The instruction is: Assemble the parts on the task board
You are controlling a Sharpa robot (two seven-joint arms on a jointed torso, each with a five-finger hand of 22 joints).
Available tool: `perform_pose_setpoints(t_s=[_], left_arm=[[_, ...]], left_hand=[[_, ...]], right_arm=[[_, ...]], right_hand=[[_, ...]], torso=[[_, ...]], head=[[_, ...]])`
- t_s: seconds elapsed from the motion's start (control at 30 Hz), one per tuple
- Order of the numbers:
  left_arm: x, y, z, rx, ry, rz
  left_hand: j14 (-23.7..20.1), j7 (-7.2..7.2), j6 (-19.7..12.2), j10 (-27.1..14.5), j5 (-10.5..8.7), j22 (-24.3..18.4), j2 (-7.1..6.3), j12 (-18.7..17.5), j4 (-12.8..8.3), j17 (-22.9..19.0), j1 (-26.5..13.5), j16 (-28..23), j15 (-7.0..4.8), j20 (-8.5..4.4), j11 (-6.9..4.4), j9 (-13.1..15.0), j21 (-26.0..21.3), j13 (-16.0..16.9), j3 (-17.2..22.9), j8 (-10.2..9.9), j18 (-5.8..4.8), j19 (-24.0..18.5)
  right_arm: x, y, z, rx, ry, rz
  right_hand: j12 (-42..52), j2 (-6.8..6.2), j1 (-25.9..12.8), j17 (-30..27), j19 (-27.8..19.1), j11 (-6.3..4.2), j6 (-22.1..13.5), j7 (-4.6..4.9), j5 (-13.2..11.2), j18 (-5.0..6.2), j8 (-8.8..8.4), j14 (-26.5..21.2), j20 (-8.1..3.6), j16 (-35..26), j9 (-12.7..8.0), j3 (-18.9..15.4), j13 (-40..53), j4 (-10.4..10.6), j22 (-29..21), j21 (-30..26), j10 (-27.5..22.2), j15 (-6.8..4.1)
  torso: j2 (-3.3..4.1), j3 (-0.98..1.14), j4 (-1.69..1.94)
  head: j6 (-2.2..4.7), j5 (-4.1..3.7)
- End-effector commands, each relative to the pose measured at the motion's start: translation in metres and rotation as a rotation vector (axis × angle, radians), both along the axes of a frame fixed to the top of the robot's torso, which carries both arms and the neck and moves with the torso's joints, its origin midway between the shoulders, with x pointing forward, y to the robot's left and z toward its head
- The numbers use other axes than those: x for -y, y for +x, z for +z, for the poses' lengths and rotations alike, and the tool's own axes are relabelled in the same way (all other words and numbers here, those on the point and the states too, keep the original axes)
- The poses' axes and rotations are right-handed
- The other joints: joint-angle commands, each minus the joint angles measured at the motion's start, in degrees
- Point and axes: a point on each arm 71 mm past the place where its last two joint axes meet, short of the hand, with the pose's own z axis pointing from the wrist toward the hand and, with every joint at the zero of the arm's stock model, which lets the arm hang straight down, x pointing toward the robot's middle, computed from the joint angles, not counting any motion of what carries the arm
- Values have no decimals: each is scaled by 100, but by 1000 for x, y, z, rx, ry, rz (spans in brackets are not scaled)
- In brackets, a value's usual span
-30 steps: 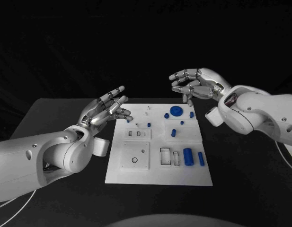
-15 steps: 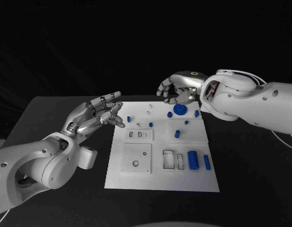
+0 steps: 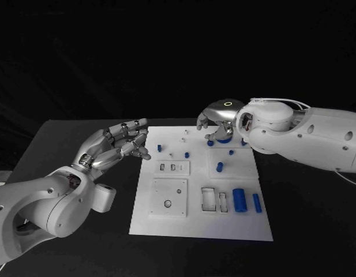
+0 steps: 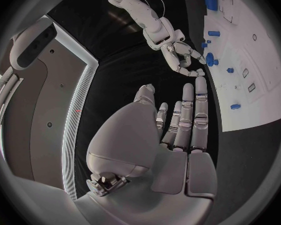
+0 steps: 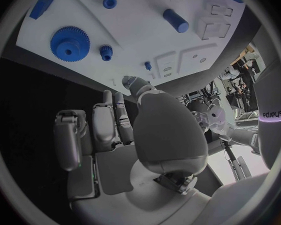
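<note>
Hiding blue gear [image 3: 224, 138] partly: right robot hand [image 3: 217, 118].

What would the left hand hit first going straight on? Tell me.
Probably the right hand: the left hand points at it in the left wrist view. Depth is unclear; it might pass clear.

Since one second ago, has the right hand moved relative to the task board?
Yes. The right hand has come down and turned palm-down over the blue gear at the far edge of the task board.
</note>
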Motion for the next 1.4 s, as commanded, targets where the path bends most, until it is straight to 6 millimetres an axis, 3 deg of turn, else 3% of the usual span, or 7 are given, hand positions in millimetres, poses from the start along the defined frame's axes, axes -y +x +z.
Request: perform_pose_setpoints(t_s=[0.03, 0.23, 0.37, 0.47, 0.73, 0.9, 1.4], left_arm=[[1, 0, 1, 11, 4, -12], [0, 1, 1, 11, 10, -15], [0, 1, 0, 6, 14, -16], [0, 2, 0, 5, 15, -18], [-1, 4, -1, -4, 21, -20], [-1, 5, -3, -10, 25, -21], [-1, 7, -4, -19, 29, -25]], left_hand=[[-38, 20, 67, -14, 44, 3, 5, 48, -1, -17, 70, 31, -12, -17, 40, 11, -7, -16, -18, 46, 42, -16], [-17, 38, 130, -20, 53, 25, 12, 72, 2, -33, 95, 58, -22, -17, 37, 16, 43, -36, -20, 81, 53, 41], [-24, 49, 158, -24, 59, 26, 14, 76, 3, -40, 99, 58, -20, -16, 36, 19, 43, -42, -22, 96, 51, 34], [-29, 54, 166, -27, 64, 25, 14, 79, 3, -44, 102, 57, -19, -15, 37, 20, 42, -46, -23, 103, 50, 29], [-39, 68, 194, -33, 79, 24, 16, 87, 0, -55, 115, 57, -15, -14, 41, 22, 39, -55, -23, 121, 48, 13], [-48, 81, 206, -39, 93, 24, 18, 94, -1, -64, 126, 57, -12, -12, 44, 22, 37, -63, -22, 132, 46, 2], [-58, 99, 236, -44, 115, 23, 22, 104, 0, -77, 140, 59, -7, -10, 49, 25, 32, -75, -22, 153, 44, -19]], right_arm=[[2, 0, -6, 7, -68, -3], [7, 0, -13, 2, -65, -9], [11, 1, -16, -3, -65, -16], [13, 1, -20, -8, -67, -21], [17, 1, -35, -7, -51, -33], [19, 4, -42, -9, -50, -44], [23, 8, -51, -7, -37, -42]], right_hand=[[-83, -31, -86, 4, -1, -11, 6, 31, -79, -48, -84, 1, 16, 3, 46, 43, 43, 5, 755, -14, -180, 24], [-193, -54, -231, -4, 4, -21, 13, 199, -237, -49, -223, 1, 15, 3, 77, 22, 103, 38, 767, -17, -306, 17], [-238, -57, -262, -24, 0, -7, -55, 213, -303, -48, -358, -5, 23, -4, 43, 26, 135, 38, 765, -23, -327, 25], [-298, -45, -225, -52, -10, 11, -48, 128, -255, -45, -431, -19, 29, -17, 25, 64, 148, -1, 757, -32, -366, 36], [-425, 17, -141, -119, -35, -12, 230, -90, 183, -36, -542, -57, 26, -47, 43, 282, 213, -143, 745, -56, -264, 23], [-469, 38, -91, -121, -28, -11, 288, -88, 244, -38, -574, -55, 20, -47, 54, 377, 219, -209, 756, -56, -214, 17], [-517, 70, -105, -154, -31, -22, 406, -11, 174, -37, -593, -72, 13, -62, 98, 469, 231, -248, 762, -62, -63, 11]], torso=[[-35, -20, 1], [-48, -36, -9], [-78, -53, -4], [-85, -63, -5], [-106, -78, -9], [-115, -80, 4], [-140, -107, -15]], head=[[12, 25], [54, 13], [15, 11], [4, 23], [-45, 10], [-67, 12], [-160, 57]])
